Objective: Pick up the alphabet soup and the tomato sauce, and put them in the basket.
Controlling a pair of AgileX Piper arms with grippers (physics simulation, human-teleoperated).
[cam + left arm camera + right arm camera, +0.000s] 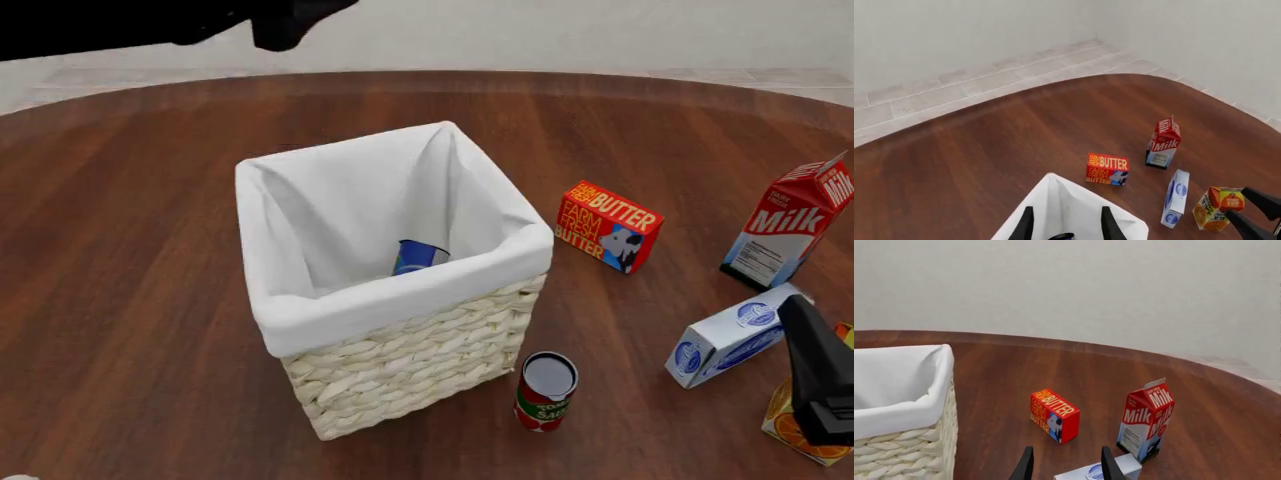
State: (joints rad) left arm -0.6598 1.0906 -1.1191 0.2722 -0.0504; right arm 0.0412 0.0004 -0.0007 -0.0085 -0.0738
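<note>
Left wrist view: a dark wood table (987, 145) with a rounded far edge sits on pale tiled floor (954, 87) against plain white walls. The left gripper (1063, 225) points down over the basket (1067, 210), whose white liner fills the space between and beyond the fingers; they stand apart with nothing clamped between them. A blue sliver of the alphabet soup (1062, 236) shows just under the jaws. Beyond the jaws stand the butter box (1107, 169), the milk carton (1163, 142), a white and blue carton (1175, 198) and an orange juice carton (1217, 208).

Front view: the left arm is a dark shape at the far upper edge, above the table (its fingers are not visible here). The alphabet soup (419, 256) lies deep inside the basket (400, 370), against the liner. The tomato sauce (545, 391) stands upright on the table just beside the basket's near corner, well apart from both grippers. The right arm hangs low near the cartons.

Right wrist view: the right gripper (1066, 464) hovers above the white and blue carton (1097, 472), fingers spread and empty. The basket (901, 415) stands off to one side of the jaws.
</note>
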